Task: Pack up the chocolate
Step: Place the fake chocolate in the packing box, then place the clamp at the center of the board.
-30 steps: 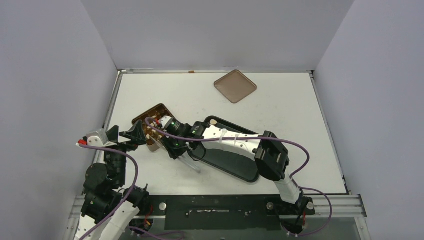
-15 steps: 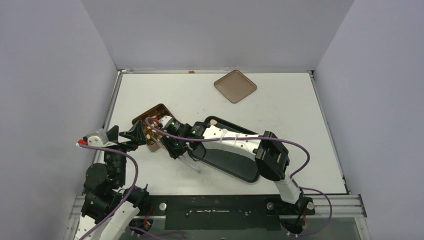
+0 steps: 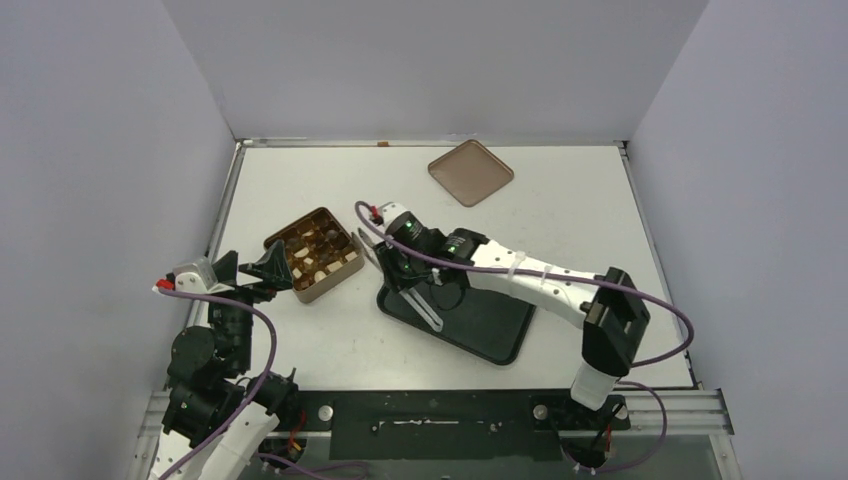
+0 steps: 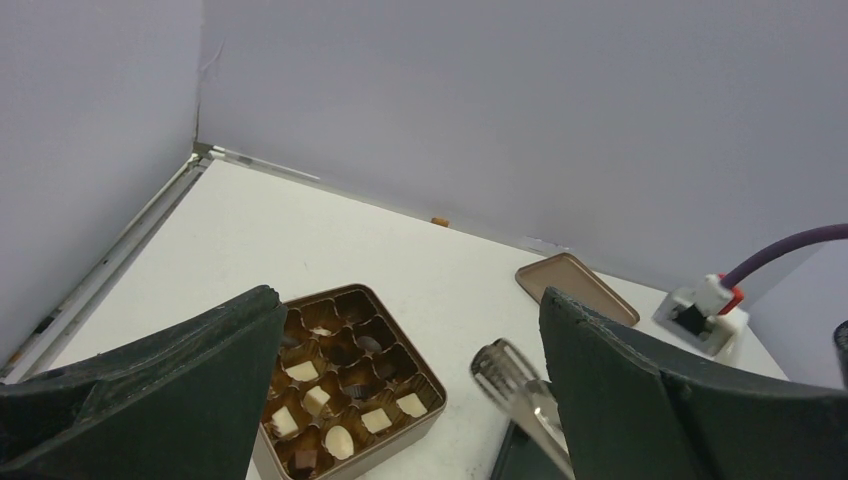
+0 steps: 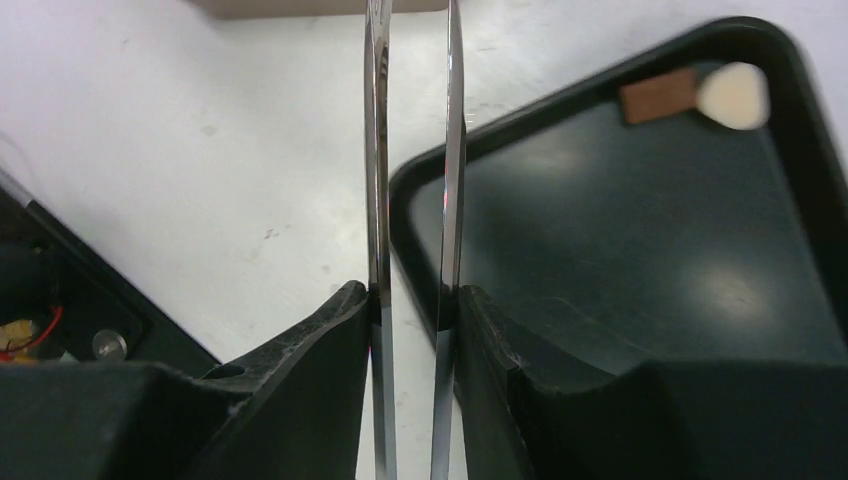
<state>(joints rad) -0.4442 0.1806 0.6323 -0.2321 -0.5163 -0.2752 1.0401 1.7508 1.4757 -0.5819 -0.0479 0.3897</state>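
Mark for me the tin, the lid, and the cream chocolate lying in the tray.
tin (image 3: 339, 282): top view, near side wall.
lid (image 3: 470, 173): top view, centre of its face.
cream chocolate (image 5: 735, 95): right wrist view, middle of the piece.

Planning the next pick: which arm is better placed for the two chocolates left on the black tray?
Right. The right claw grips silver metal tongs above the black tray, near the brown piece and cream piece. The left claw sits open beside the gold-brown tin.
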